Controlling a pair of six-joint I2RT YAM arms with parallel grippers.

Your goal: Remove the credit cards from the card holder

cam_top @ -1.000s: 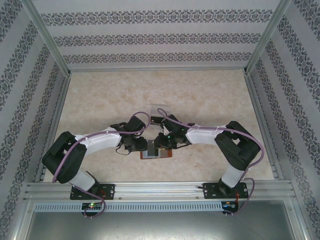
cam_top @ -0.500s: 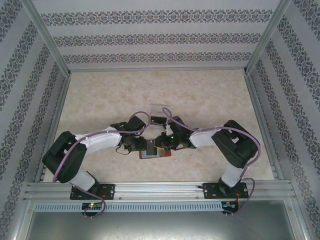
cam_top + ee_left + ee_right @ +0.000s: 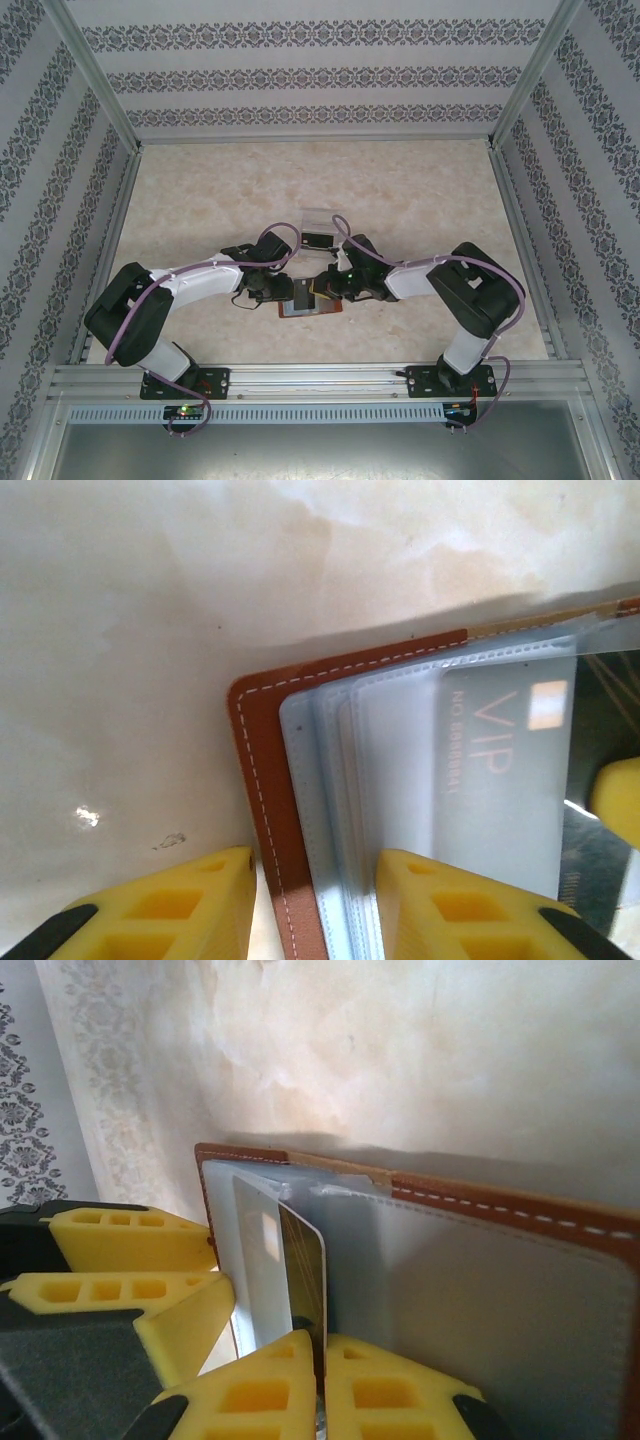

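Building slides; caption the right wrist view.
Right hand pinches a dark credit card in the open brown card holder.

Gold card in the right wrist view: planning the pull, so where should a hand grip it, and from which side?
Pinch the gold card across its flat faces at the exposed end, coming from the card holder's open side; the rest sits in the sleeve.
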